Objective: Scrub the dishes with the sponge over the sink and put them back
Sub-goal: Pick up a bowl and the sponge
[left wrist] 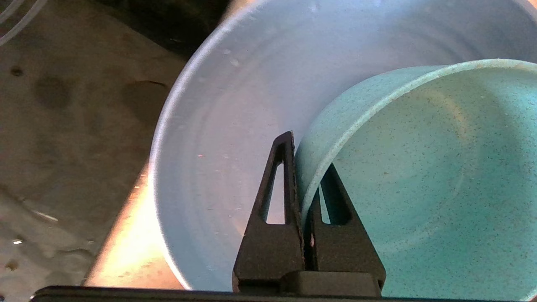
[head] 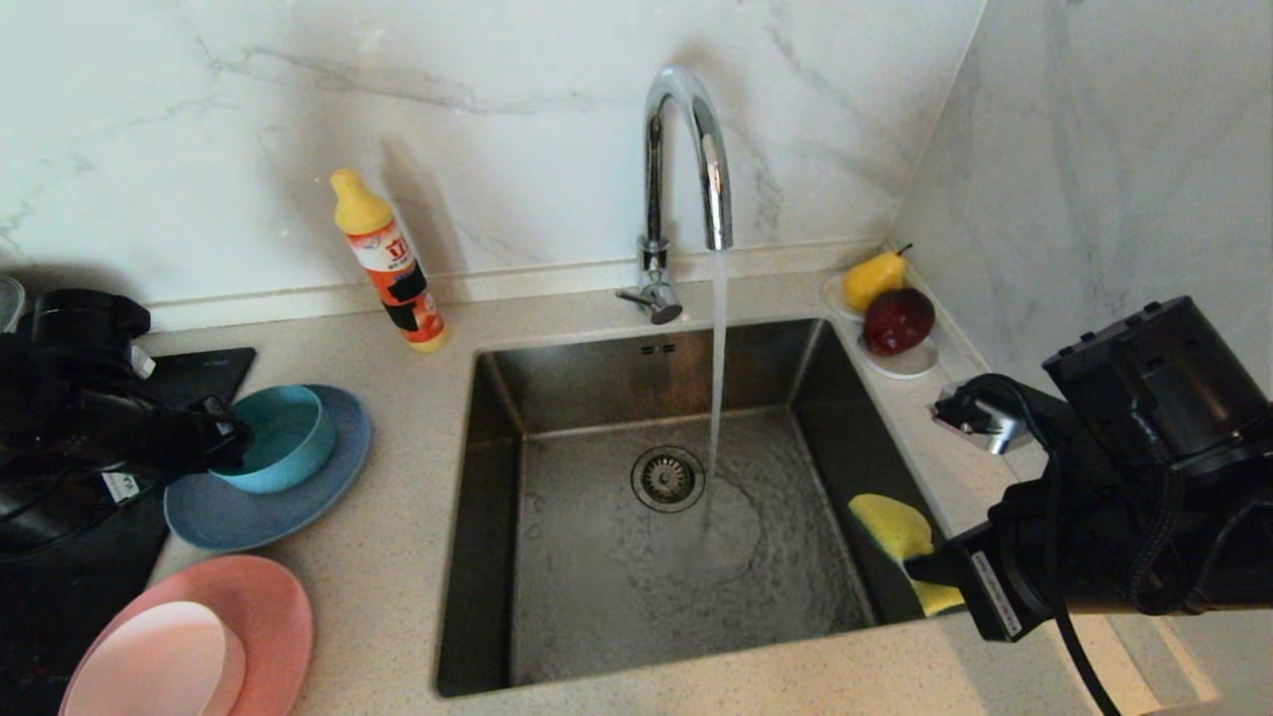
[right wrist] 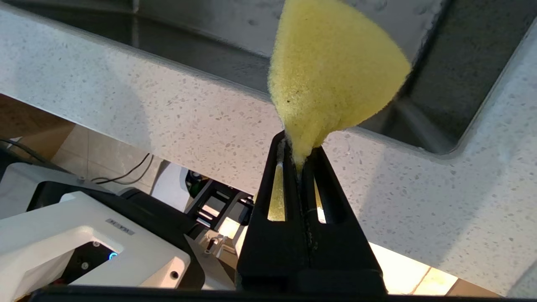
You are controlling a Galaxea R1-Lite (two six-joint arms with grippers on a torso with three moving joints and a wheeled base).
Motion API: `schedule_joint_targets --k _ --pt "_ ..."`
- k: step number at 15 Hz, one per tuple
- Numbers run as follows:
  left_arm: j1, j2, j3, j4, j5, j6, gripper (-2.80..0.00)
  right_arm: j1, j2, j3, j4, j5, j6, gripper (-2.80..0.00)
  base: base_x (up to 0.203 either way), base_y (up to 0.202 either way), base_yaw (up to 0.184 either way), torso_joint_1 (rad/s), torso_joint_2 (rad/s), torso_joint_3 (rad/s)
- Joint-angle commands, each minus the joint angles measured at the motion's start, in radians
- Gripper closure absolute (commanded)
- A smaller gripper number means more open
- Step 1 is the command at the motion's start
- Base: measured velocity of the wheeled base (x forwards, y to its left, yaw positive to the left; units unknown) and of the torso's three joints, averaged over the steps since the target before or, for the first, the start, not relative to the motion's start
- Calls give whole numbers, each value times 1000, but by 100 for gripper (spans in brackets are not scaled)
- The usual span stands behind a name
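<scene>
The teal bowl (head: 283, 435) sits on the blue plate (head: 328, 487) on the tabletop (head: 398, 557) left of the sink (head: 597, 557). The left gripper (left wrist: 303, 167) has its jaws clamped on the bowl's near rim, one finger inside the bowl and one outside against its wall. In front of that pair, at the tabletop's near left corner, a pale pink bowl (head: 159, 661) rests on the pink plate (head: 273, 607).

The sponge (right wrist: 331, 71) is pinched near its middle by the right gripper (right wrist: 298, 157), jaws squeezed together on the foam, and hangs over the sink's right edge with its green face (head: 875, 534) turned toward the basin. Water runs from the faucet (head: 686, 149) and lands just right of the drain (head: 667, 478). An orange detergent bottle (head: 393, 264) stands by the back wall, left of the faucet. A small white dish (head: 905, 363) with a pear (head: 873, 278) and a red fruit (head: 898, 319) sits at the far right corner.
</scene>
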Motion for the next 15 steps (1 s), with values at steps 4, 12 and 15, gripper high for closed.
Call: schedule_joint_targets --k 4,12,15 --pt "25 -72 -9 13 -2 -12 0 0 4 -2 1 0 0 0 0 0 0 0 0 0" --pt "21 -436 -193 278 -34 7 0 1 -19 -11 3 -1 5 0 0 0 0 0 0 0" --pt "-39 -557 -234 362 -81 59 0 4 -28 -14 3 -2 5 0 0 0 0 0 0 0"
